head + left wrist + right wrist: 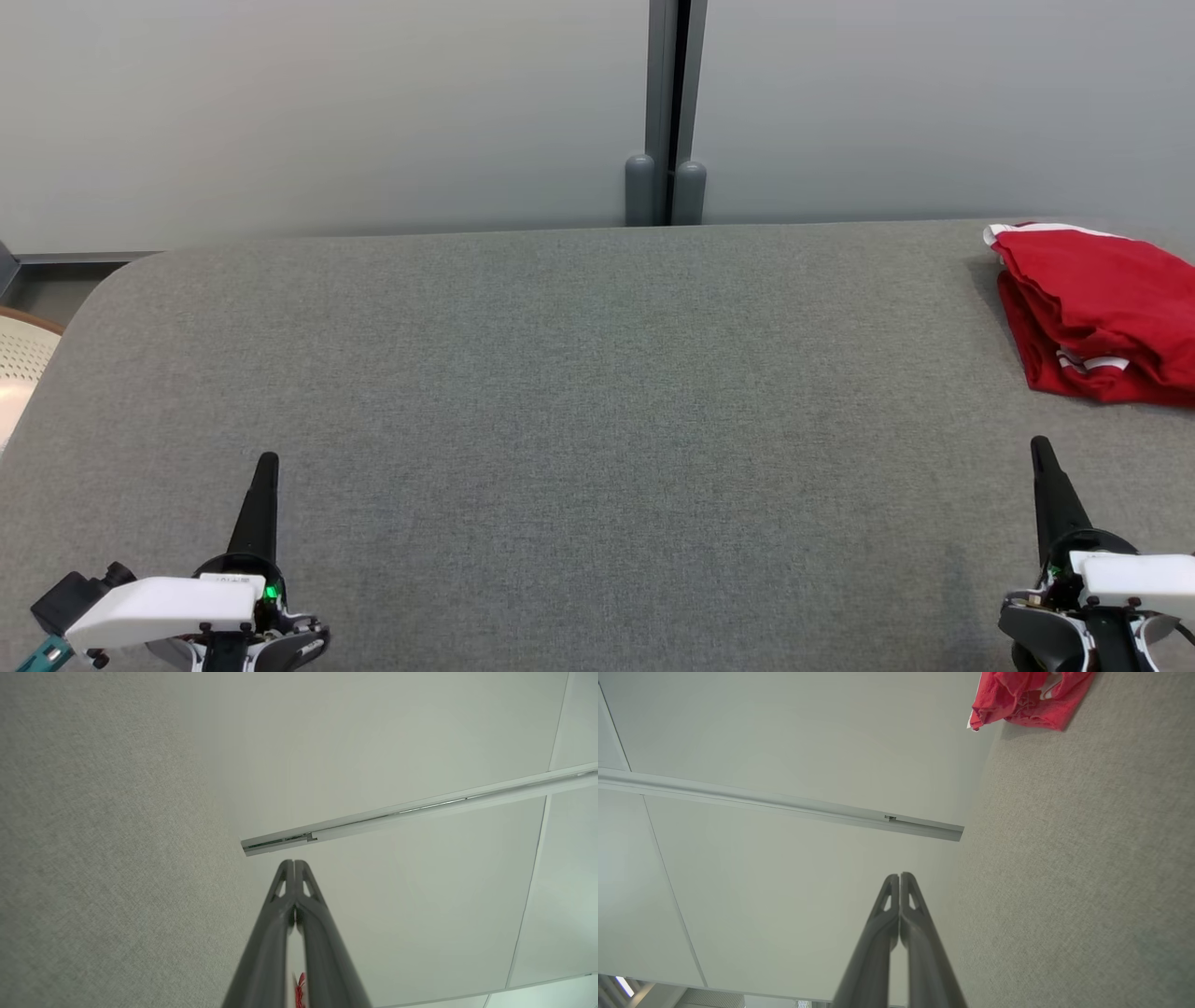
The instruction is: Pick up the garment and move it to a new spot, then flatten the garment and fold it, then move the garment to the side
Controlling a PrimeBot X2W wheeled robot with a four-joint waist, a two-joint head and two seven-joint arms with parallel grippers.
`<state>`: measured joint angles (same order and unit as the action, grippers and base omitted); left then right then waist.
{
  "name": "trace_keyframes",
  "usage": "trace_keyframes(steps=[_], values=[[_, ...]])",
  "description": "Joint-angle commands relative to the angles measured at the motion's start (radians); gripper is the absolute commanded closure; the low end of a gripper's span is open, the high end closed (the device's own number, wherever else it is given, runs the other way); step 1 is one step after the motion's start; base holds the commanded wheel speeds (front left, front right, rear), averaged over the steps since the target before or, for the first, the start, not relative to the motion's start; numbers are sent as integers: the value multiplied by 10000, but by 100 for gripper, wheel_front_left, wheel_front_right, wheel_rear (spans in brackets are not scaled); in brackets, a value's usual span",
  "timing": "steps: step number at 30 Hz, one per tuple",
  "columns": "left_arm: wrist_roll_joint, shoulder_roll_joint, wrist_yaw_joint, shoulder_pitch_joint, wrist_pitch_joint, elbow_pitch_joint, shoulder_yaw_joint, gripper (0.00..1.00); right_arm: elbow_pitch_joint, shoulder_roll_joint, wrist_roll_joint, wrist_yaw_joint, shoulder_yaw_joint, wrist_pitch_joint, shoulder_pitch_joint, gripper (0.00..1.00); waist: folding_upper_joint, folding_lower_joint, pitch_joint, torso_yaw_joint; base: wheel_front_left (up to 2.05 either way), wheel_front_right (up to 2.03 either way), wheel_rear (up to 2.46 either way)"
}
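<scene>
The garment (1102,313) is red with white trim and lies folded in a small bundle at the far right of the grey table (579,392), partly cut off by the picture's edge. In the right wrist view the garment (1029,697) shows at the top. My left gripper (268,459) rests at the lower left, shut and holding nothing. My right gripper (1039,443) rests at the lower right, shut and holding nothing, a short way in front of the garment. Both pairs of fingers press together in the wrist views: left gripper (294,862), right gripper (899,875).
A pale partition wall (327,112) with a dark vertical post (667,112) stands behind the table's far edge. A pale perforated chair (21,359) shows beyond the table's left edge.
</scene>
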<state>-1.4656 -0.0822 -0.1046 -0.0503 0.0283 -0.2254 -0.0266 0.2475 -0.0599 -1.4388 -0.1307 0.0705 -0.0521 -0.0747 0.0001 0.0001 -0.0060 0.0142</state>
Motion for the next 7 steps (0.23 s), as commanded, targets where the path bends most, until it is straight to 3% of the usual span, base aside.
trace_keyframes(steps=[1,7], values=[[-184,-44,-73,-277,38,15,-83,100,-59,-66,-176,-2,44,-50,-140,100,-1,-1,4,-5,0,0,0],[-643,-34,-134,-340,182,-41,-194,100,-59,-60,-650,-2,105,-191,-207,100,-1,-1,25,-38,0,0,0]])
